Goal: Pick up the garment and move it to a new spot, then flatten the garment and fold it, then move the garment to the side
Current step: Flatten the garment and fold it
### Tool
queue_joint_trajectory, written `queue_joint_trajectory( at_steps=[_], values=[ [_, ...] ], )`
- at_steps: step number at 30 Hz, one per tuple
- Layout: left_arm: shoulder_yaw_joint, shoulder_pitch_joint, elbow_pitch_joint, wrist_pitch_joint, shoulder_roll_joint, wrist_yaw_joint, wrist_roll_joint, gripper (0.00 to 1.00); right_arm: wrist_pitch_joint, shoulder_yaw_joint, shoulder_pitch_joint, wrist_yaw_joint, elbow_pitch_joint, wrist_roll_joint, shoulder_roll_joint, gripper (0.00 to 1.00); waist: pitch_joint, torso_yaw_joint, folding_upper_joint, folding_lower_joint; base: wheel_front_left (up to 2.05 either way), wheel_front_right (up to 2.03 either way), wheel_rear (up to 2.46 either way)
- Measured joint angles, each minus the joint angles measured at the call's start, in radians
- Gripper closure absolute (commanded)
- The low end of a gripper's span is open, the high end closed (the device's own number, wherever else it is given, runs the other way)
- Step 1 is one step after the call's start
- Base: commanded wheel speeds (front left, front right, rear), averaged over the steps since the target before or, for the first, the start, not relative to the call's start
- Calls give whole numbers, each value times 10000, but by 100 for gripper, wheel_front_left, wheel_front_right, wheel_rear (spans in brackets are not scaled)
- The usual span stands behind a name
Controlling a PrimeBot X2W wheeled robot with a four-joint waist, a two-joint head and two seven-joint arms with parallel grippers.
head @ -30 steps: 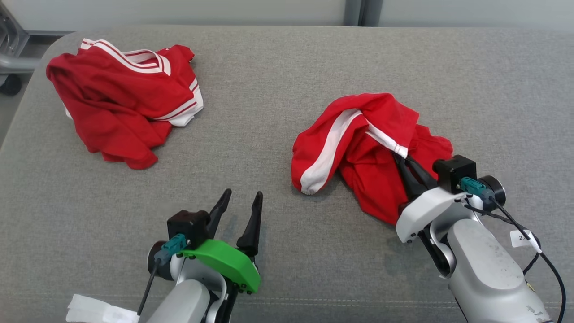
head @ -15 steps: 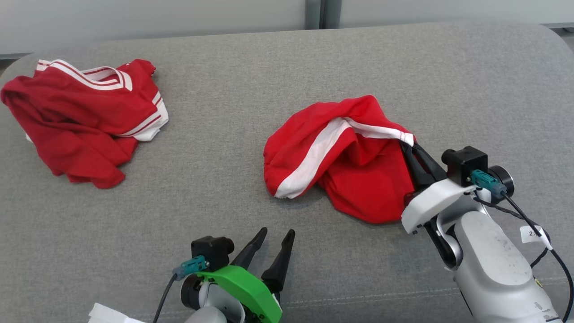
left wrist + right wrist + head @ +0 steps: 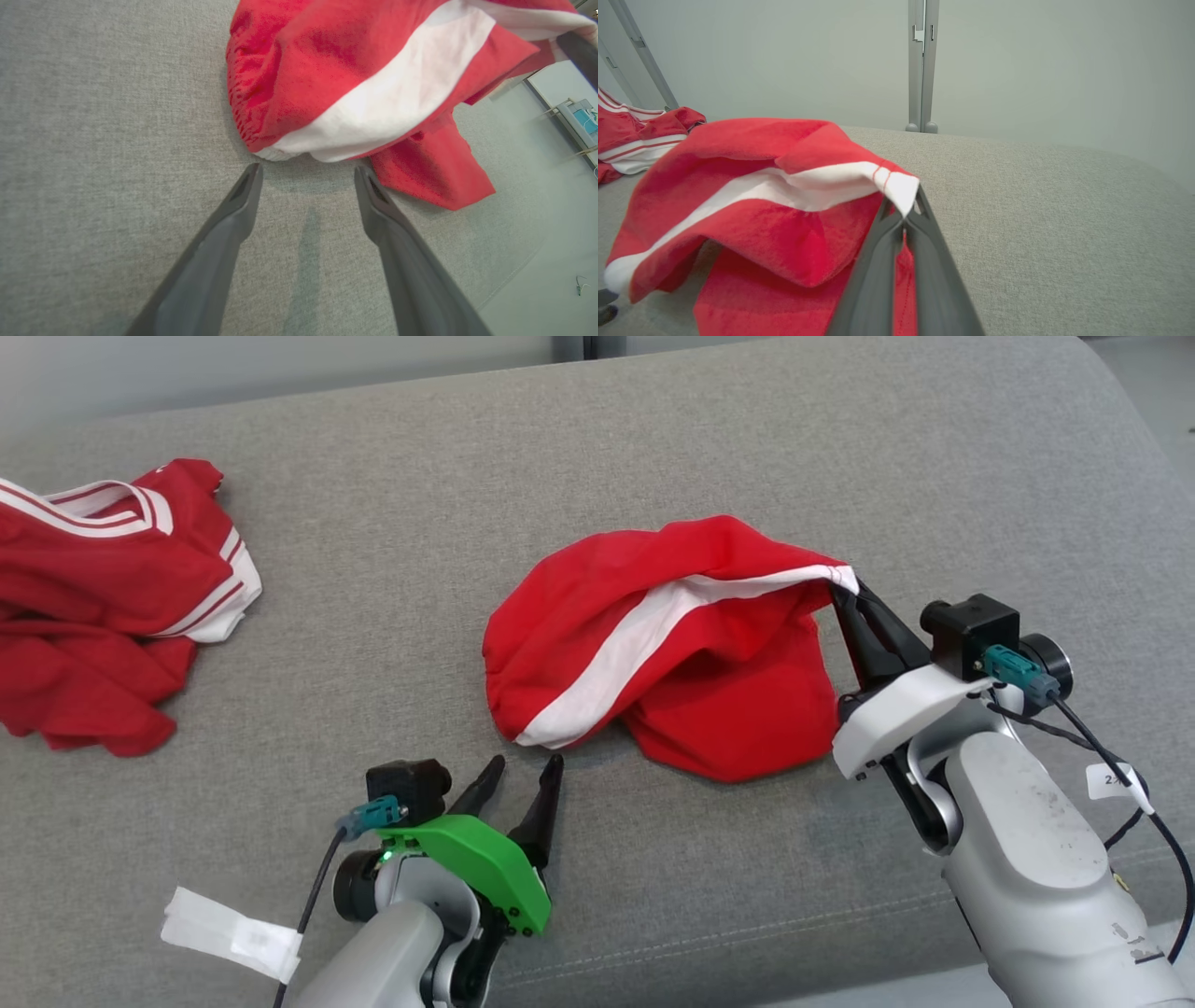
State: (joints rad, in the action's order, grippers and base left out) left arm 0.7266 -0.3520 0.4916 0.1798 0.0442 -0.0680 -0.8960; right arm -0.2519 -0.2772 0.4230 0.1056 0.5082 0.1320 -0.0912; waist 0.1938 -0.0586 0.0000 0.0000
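Right gripper (image 3: 843, 590) is pinched shut on the white-striped hem of the garment (image 3: 653, 644); left gripper (image 3: 525, 763) has its jaws spread wide, empty.
The garment sits mid grey cushion (image 3: 653, 448), one corner lifted and the rest slumped; a second red garment (image 3: 103, 607) lies well apart at left. Judge it light, limp and not slippery: it'll sag and drag from one pinch. You want the left jaws on the stripe end just ahead of them.
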Motion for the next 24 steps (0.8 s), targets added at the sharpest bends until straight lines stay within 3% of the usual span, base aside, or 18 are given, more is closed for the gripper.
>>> queue_joint_trajectory(
  at_steps=[6, 17, 18, 20, 21, 24],
  values=[
    [-44, -459, 788, -12, -10, -161, -188, 0, 0, 4, 324, 38, -8, 13, 36, 100, 386, -358, 0, 0, 0, 0, 0],
    [136, -1111, 892, 407, -21, -104, -512, 1, 0, 150, 450, 82, -12, 27, 38, 100, 739, -484, 0, 0, 0, 0, 0],
    [144, -1118, 899, 449, -23, -77, -512, 36, 0, 174, 450, 82, -8, 50, 38, 100, 741, -476, 0, 0, 0, 0, 0],
    [151, -1141, 907, 512, -23, -25, -512, 85, 0, 186, 450, 82, -8, 88, 38, 100, 741, -466, 0, 0, 0, 0, 0],
    [165, -1194, 913, 518, -21, -17, -512, 100, 0, 201, 450, 82, -8, 100, 40, 100, 740, -457, 0, 0, 0, 0, 0],
    [192, -1421, 823, 629, -23, 178, -497, 100, 0, 293, 449, 82, -10, 102, 40, 100, 734, -422, 0, 0, 0, 0, 0]
  ],
)
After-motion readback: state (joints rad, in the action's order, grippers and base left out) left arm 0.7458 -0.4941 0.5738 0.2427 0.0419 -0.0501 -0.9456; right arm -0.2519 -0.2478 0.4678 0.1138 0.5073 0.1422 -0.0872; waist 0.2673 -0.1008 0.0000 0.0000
